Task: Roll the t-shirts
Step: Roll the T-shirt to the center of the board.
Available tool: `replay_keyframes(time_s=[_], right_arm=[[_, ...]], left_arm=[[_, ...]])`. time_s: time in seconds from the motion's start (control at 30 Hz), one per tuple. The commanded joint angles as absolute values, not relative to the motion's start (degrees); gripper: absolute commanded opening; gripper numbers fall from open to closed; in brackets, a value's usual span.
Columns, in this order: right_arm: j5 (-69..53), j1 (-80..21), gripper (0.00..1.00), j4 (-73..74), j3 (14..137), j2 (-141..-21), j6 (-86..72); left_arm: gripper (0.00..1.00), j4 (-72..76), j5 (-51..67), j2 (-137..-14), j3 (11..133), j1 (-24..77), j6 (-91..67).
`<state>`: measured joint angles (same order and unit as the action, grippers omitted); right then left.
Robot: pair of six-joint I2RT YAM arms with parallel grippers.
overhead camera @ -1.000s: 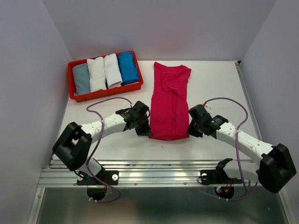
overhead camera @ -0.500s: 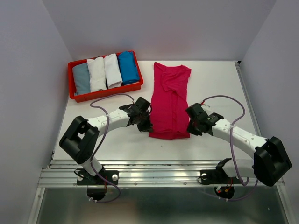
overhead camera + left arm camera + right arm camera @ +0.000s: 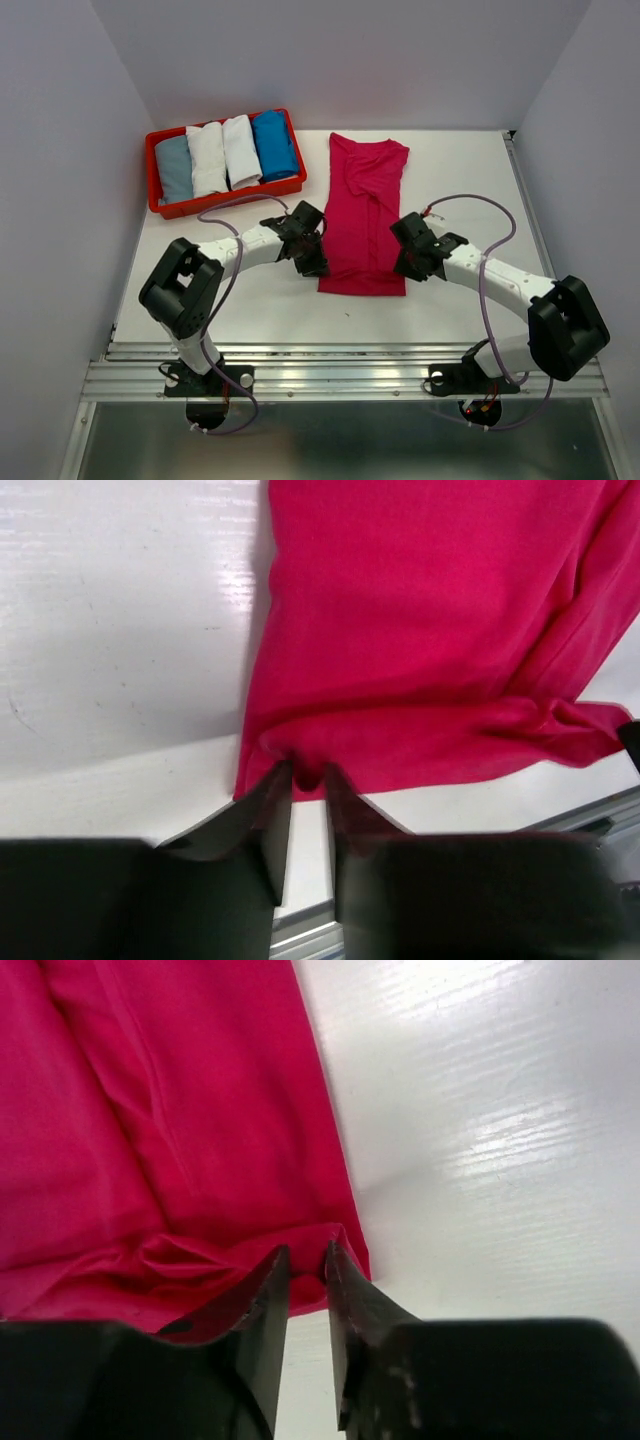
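- Evenness would have mattered most: both near corners of the bright magenta-pink cloth t-shirt (image 3: 363,215) needed lifting level and turning tightly toward the far edge of the white table (image 3: 450,180).
- Shirt lay flat mid-table, hem toward the near edge.
- Left gripper (image 3: 305,770) and right gripper (image 3: 307,1252) each stood narrowly apart, with hem bunched between the tips; whether they gripped it could not be told.

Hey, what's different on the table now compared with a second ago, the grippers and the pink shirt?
The left gripper and right gripper, each at a near corner of the pink t-shirt, moved farther up the table, dragging its near hem slightly along. The rolled t-shirts in the red tray stayed put.
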<state>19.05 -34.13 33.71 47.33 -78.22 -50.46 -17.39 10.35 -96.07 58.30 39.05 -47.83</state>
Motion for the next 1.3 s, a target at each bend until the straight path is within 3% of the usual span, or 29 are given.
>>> replay_keyframes(time_s=[0.0, 0.03, 0.07, 0.13, 0.27, 0.37, 0.4, 0.47, 0.53, 0.73, 0.93, 1.27], right_arm=[[22.6, -32.9, 0.41, 30.9, 51.9, -78.0, -49.6], [22.7, -32.9, 0.52, 31.1, 52.1, -77.2, -49.2], [22.8, -32.9, 0.55, 31.2, 52.4, -76.5, -49.2], [22.9, -32.9, 0.59, 31.8, 52.5, -75.0, -49.1], [21.4, -32.9, 0.58, 34.5, 52.0, -71.1, -48.5], [16.8, -32.9, 0.42, 32.8, 49.5, -69.5, -48.5], [15.0, -32.9, 0.25, 31.7, 48.0, -69.2, -48.7], [10.7, -33.4, 0.12, 29.1, 46.9, -69.5, -49.6], [7.6, -34.1, 0.01, 26.0, 46.0, -70.8, -50.4], [1.3, -34.6, 0.01, 20.0, 45.8, -76.2, -51.3], [12.1, -34.6, 0.01, 21.6, 46.4, -81.1, -49.9], [18.5, -34.1, 0.01, 23.2, 48.9, -87.8, -47.0]], left_arm=[[0.39, -19.3, 8.4, -96.2, 62.0, 38.6, -46.0], [0.42, -21.3, 7.3, -95.9, 62.6, 38.6, -45.9], [0.46, -22.6, 5.6, -95.5, 63.4, 38.7, -45.9], [0.53, -26.8, 0.4, -93.7, 65.6, 38.9, -46.0], [0.53, -30.8, -8.3, -88.5, 67.2, 39.9, -46.5], [0.4, -30.2, -8.2, -85.1, 65.8, 41.6, -46.0], [0.2, -29.5, -7.2, -84.2, 65.2, 41.9, -45.7], [0.0, -26.3, -4.5, -83.8, 63.8, 42.7, -45.1], [0.0, -22.1, 2.3, -84.1, 60.9, 43.9, -44.9], [0.0, -13.3, 9.3, -87.0, 58.2, 45.1, -45.6], [0.0, -11.4, 5.6, -92.8, 58.4, 44.8, -44.8], [0.0, -11.5, 3.2, -97.6, 58.5, 44.6, -44.2]])
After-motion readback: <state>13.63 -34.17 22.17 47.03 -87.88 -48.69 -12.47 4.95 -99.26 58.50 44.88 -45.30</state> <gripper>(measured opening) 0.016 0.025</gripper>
